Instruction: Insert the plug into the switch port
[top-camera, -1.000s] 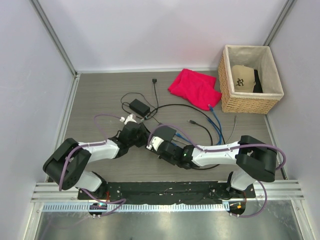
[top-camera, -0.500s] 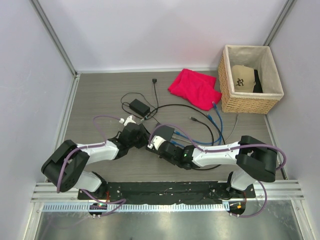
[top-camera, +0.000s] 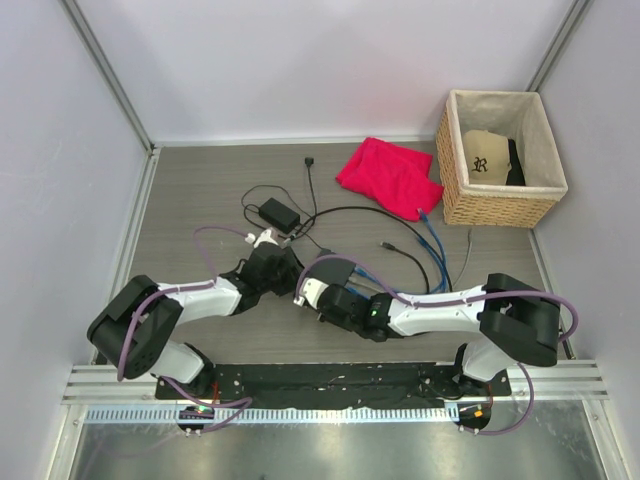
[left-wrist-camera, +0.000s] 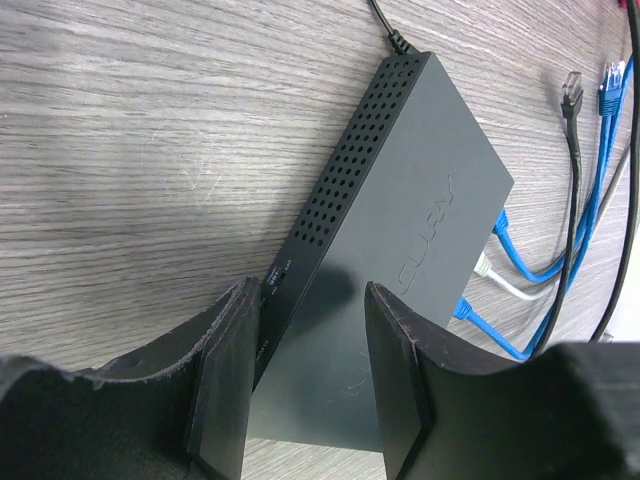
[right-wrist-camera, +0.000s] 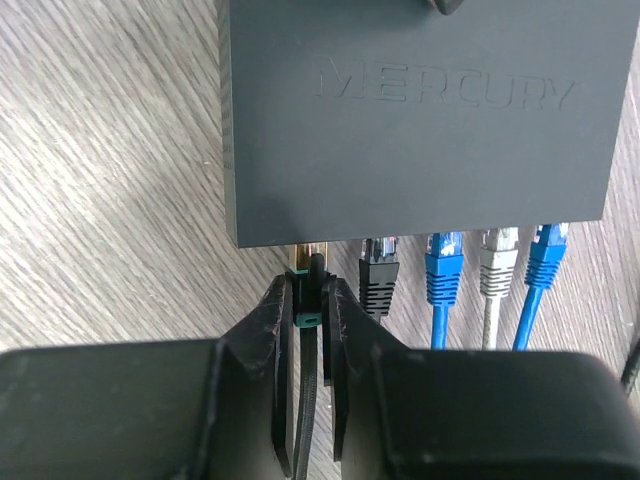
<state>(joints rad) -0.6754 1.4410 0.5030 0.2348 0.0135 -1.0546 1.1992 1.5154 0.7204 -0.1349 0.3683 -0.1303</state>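
The switch (left-wrist-camera: 400, 220) is a flat dark grey box lying on the wood-grain table; it also shows in the top view (top-camera: 335, 268) and the right wrist view (right-wrist-camera: 420, 120). My left gripper (left-wrist-camera: 310, 390) is open, its fingers straddling the switch's near corner. My right gripper (right-wrist-camera: 310, 300) is shut on a plug (right-wrist-camera: 312, 285) with a green collar and black cable. The plug's gold tip sits at the leftmost port on the switch's long edge. A black plug (right-wrist-camera: 378, 272), two blue plugs and a white plug (right-wrist-camera: 495, 262) sit in the ports beside it.
A black power brick (top-camera: 279, 213) with cord lies behind the grippers. A red cloth (top-camera: 390, 177) and a wicker basket (top-camera: 455, 200) holding a cap are at the back right. Blue cables (top-camera: 432, 245) and loose black cables trail right of the switch.
Both grippers and the switch have shifted only slightly. The right gripper still holds the plug at the switch's edge.
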